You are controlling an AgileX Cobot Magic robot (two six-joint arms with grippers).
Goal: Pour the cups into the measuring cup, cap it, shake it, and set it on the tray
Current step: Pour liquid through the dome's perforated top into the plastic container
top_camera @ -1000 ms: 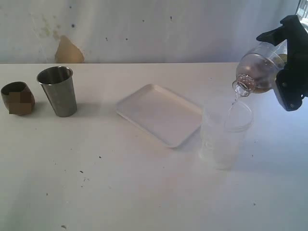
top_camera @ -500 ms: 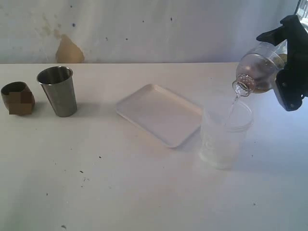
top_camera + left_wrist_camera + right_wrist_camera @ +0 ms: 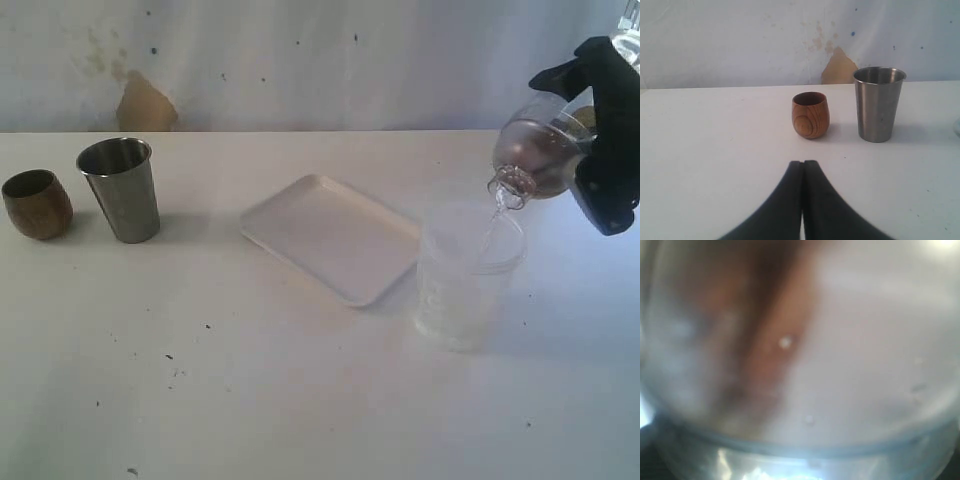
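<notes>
1. The right gripper [image 3: 590, 140] is at the far right of the exterior view, above the table [image 3: 300, 400]. Its black fingers [image 3: 603, 205] are clamped around the body of a clear bottle [image 3: 535, 150].
2. The bottle is tipped with its neck pointing down and to the left. There is brownish liquid inside it. A thin stream falls from its mouth into a frosted plastic tub [image 3: 468, 280] standing upright just below.
3. The tub has faint markings on its side that are too pale to read.
4. In the right wrist view, the blurred curved wall of the bottle fills the picture, so the fingers cannot be seen there.
5. The white tray [image 3: 335, 235] lies flat near the middle of the table, just left of the tub. Its near right corner is close to the tub's wall, but I cannot tell whether they touch.
6. The steel tumbler [image 3: 120, 188] stands upright at the far left of the table. The wooden cup [image 3: 37, 203] stands just beside it, nearer the left edge and not touching it. Both are well apart from the tray.
7. The left gripper [image 3: 802, 165] shows only in its own wrist view. Its two dark fingers are pressed together with nothing between them. It is well above the table, pointing towards the two cups and well short of them.
</notes>
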